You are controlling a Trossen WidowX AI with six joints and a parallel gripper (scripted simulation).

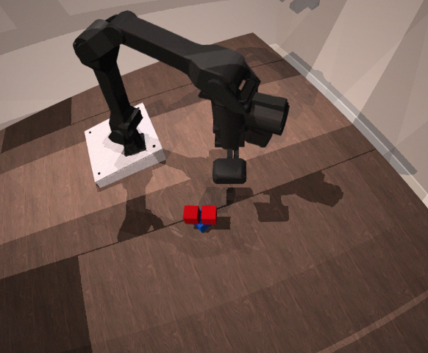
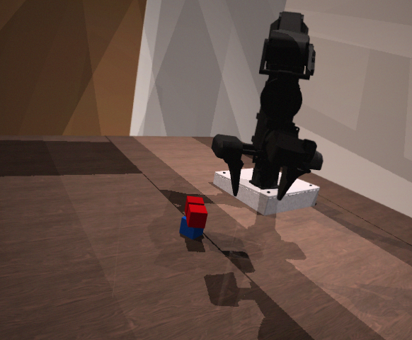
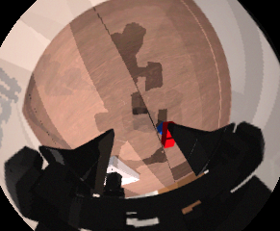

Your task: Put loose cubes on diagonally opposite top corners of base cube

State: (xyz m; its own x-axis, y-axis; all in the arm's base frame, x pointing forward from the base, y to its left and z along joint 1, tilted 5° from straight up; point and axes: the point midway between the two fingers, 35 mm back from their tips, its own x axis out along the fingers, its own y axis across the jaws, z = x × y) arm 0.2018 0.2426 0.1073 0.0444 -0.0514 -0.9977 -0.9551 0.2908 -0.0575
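Two red cubes (image 1: 190, 214) (image 2: 197, 216) (image 3: 167, 142) sat on the blue base cube (image 1: 201, 227) (image 2: 191, 229) (image 3: 160, 128), below and off to one side of the gripper (image 1: 229, 190) (image 2: 257, 197) (image 3: 141, 129). Narrow gap between them. Gripper fingers stood wide apart, nothing held. Cubes looked rigid, probably light, easily nudged off the corners; any regrasp should have taken opposite side faces, squarely, low pressure.

The arm (image 1: 161, 40) (image 2: 281, 98) is matte black, with blocky, bevelled links and a stubby cylinder (image 1: 269, 114) near the wrist. Its fingers (image 2: 235, 179) are black, tapering wedges. The base (image 1: 100, 167) (image 2: 290, 205) is a white slab with small dark dots, perhaps screws.
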